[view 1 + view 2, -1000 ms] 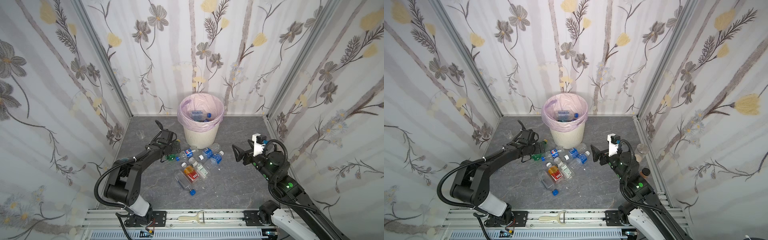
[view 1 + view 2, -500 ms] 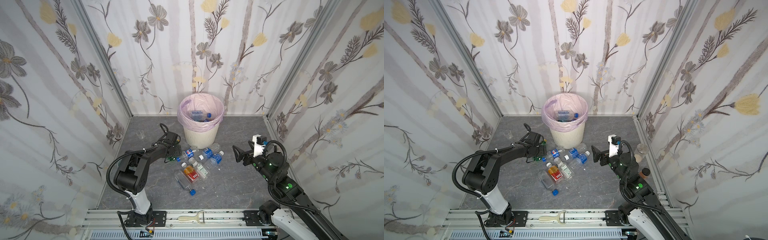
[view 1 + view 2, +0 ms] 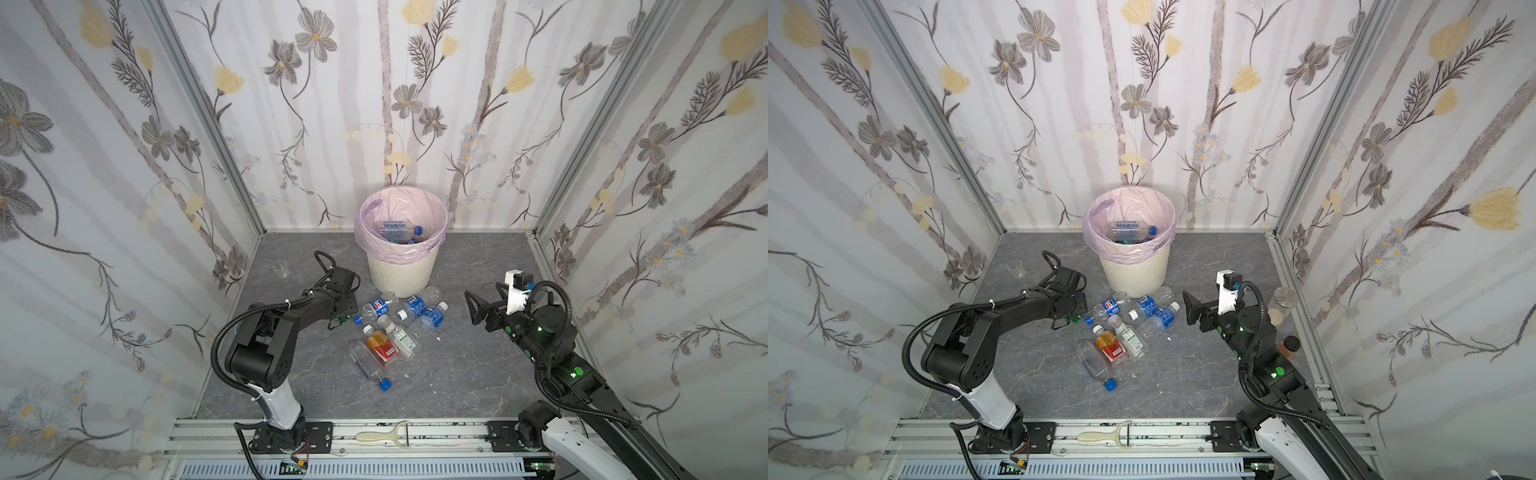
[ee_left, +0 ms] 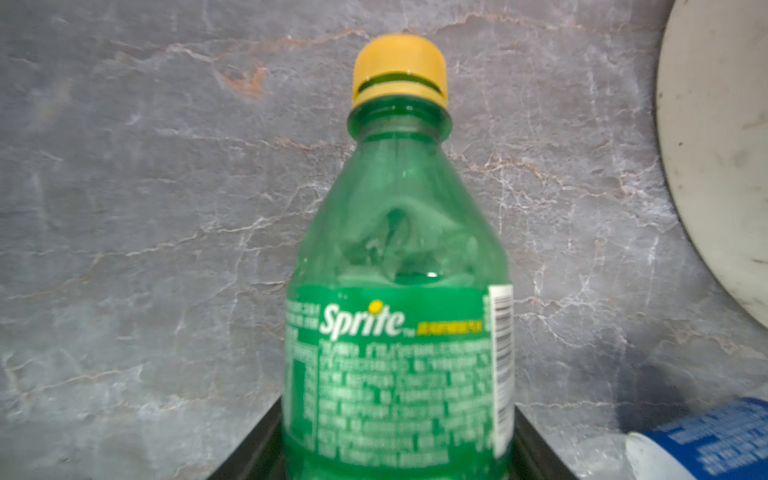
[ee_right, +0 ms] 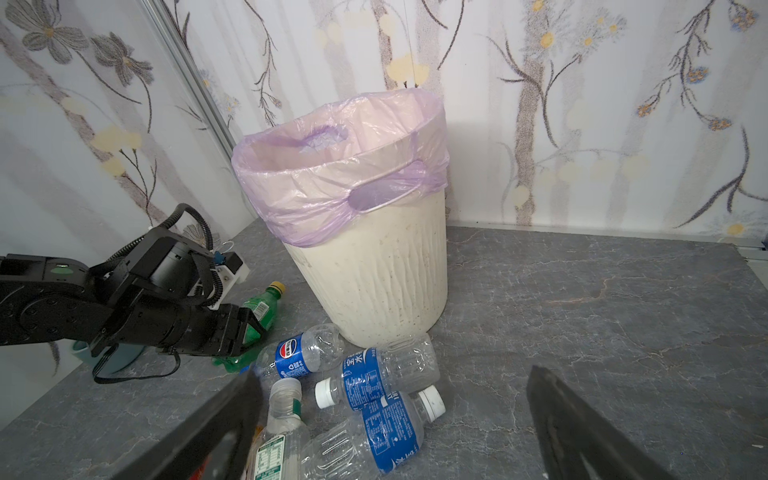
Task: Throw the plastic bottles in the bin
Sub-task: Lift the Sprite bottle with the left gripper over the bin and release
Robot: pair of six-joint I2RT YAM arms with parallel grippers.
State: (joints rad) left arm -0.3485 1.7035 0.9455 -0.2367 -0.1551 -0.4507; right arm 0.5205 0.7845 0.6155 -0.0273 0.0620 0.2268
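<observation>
1 green bottle (image 4: 399,332) between left gripper (image 5: 243,328) jaws, grip unclear, right gripper (image 5: 395,419) spread wide, empty

Glossy green plastic bottle (image 4: 397,291)

Robot test cell posing as a domestic room corner. 3 flat panels of floral wallpaper (image 3: 374,104) are standing in bare aluminium framing (image 3: 208,120); a grey marble-look floor sheet (image 3: 457,365) is lying between them. 2 black arms are sitting bolted to a slotted aluminium rail (image 3: 436,432) along the open front edge.
</observation>
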